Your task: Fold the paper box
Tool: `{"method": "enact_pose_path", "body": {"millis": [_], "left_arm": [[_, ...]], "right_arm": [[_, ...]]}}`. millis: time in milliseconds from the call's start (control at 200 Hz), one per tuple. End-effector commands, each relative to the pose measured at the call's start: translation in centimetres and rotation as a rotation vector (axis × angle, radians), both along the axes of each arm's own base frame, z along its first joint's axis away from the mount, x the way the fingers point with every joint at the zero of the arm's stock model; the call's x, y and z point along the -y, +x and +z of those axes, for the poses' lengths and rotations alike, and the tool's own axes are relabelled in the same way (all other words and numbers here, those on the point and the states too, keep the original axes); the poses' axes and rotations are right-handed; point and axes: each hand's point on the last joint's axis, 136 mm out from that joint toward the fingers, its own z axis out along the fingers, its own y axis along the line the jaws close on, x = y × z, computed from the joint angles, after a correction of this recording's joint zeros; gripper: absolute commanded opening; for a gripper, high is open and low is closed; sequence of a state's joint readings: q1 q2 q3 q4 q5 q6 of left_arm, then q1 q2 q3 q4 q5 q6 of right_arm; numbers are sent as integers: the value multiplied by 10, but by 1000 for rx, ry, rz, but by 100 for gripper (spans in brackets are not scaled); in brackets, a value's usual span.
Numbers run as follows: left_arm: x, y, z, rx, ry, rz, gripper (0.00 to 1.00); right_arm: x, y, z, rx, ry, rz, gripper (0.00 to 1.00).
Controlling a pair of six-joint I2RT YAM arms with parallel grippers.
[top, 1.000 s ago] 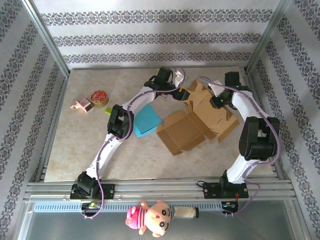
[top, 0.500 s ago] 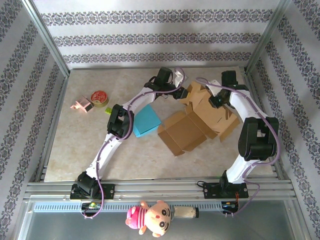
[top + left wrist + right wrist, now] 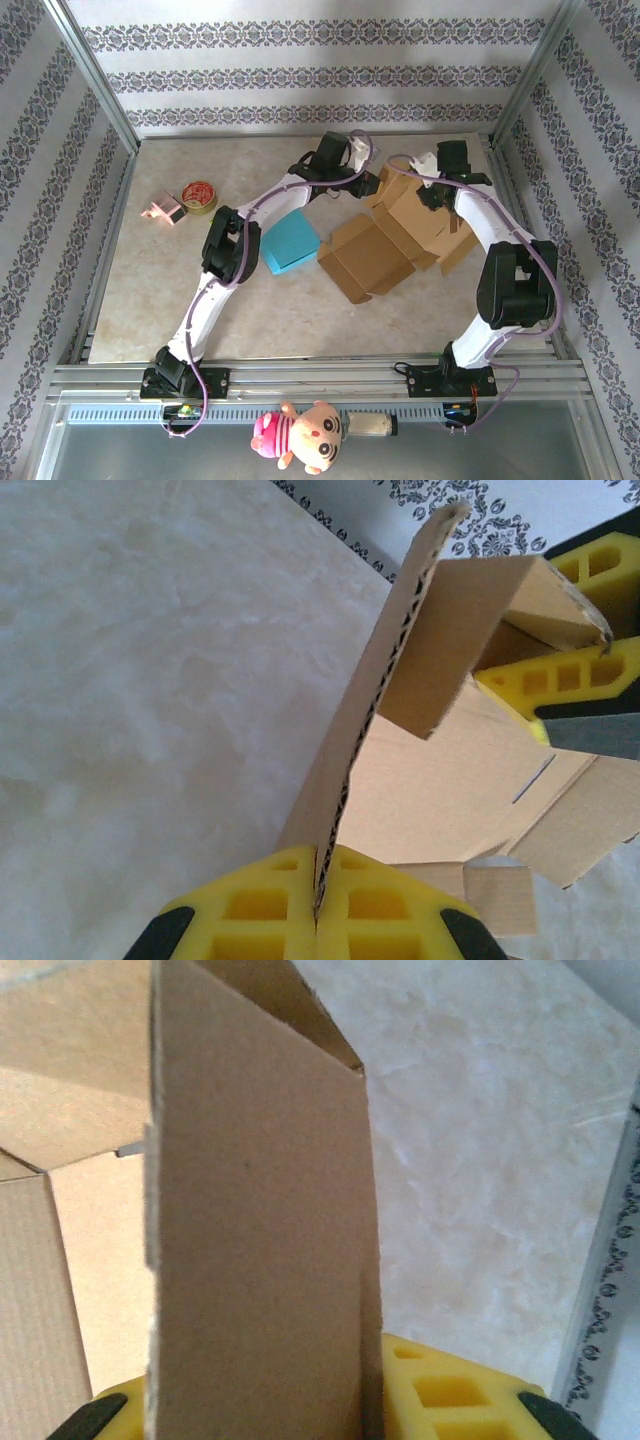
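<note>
Between left hand [image 3: 318,882] and right hand [image 3: 266,1400], paper box [image 3: 375,260] sits gripped.

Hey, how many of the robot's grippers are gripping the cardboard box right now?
2. The left gripper is shut on the edge of an upright flap of the cardboard box; the right gripper clamps another flap, farther right.

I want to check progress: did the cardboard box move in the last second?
Yes, slightly. The cardboard box has shifted toward the far wall, judged against the blue object beside it, which stayed in place.
</note>
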State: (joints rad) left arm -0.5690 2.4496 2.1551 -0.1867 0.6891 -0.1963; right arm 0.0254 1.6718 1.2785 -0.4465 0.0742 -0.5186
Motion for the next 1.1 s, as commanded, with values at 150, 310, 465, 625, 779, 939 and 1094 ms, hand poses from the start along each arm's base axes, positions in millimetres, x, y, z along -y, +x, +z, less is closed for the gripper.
{"method": "enact_pose_path", "body": {"millis": [150, 310, 465, 625, 779, 939, 1094], "left_arm": [[9, -19, 12, 12, -71, 175, 0], [5, -35, 0, -7, -102, 234, 0], [-3, -52, -25, -34, -106, 297, 0], [-7, -71, -53, -70, -115, 314, 0], [-7, -90, -66, -57, -144, 310, 0], [-5, -109, -72, 4, -155, 272, 0], [-23, -121, -92, 74, -97, 291, 0]], "right_arm": [[6, 8, 22, 132, -68, -63, 28], [8, 8, 22, 139, -83, -82, 28], [6, 5, 24, 176, -83, -100, 29], [-3, -4, 23, 240, -85, -109, 29], [-17, -18, 21, 292, -77, -99, 29], [-42, -33, 20, 346, -71, -55, 30], [-63, -54, 1, 326, -70, 20, 36]]}}
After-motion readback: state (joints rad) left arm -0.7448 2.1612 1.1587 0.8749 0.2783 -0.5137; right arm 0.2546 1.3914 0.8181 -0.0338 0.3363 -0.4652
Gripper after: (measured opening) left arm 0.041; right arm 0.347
